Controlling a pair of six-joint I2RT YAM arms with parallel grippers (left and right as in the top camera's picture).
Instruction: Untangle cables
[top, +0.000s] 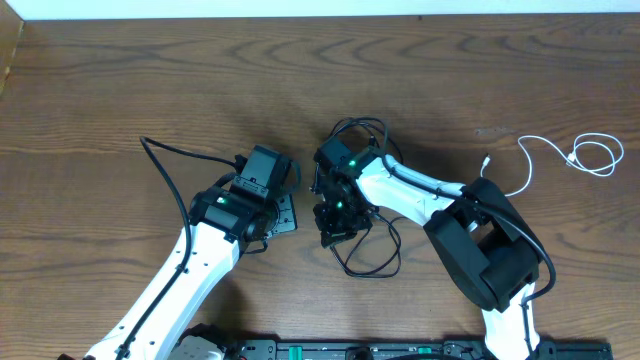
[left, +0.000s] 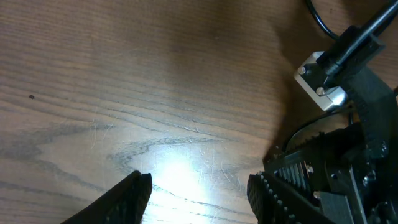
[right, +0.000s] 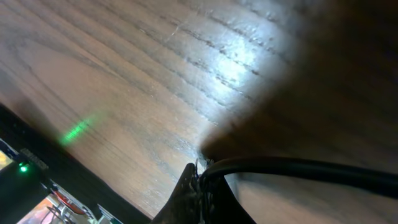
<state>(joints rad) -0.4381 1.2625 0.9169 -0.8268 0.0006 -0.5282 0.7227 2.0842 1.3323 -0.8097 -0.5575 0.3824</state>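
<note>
A thin black cable (top: 372, 268) lies in a loose loop on the wood table just below my right gripper (top: 336, 226). In the right wrist view the right gripper (right: 200, 180) is shut on this black cable (right: 298, 168), which runs off to the right from its tips. A white cable (top: 572, 155) lies by itself in loose curls at the far right. My left gripper (top: 284, 206) sits just left of the right one. Seen from the left wrist, the left gripper (left: 199, 186) is open over bare wood with nothing between its fingers (left: 134, 190).
The right arm's dark body and a silver block (left: 320, 81) on it crowd the right side of the left wrist view, close to the left gripper. A black rail (top: 400, 350) runs along the table's front edge. Thicker black arm cables loop above the right wrist (top: 360, 130).
</note>
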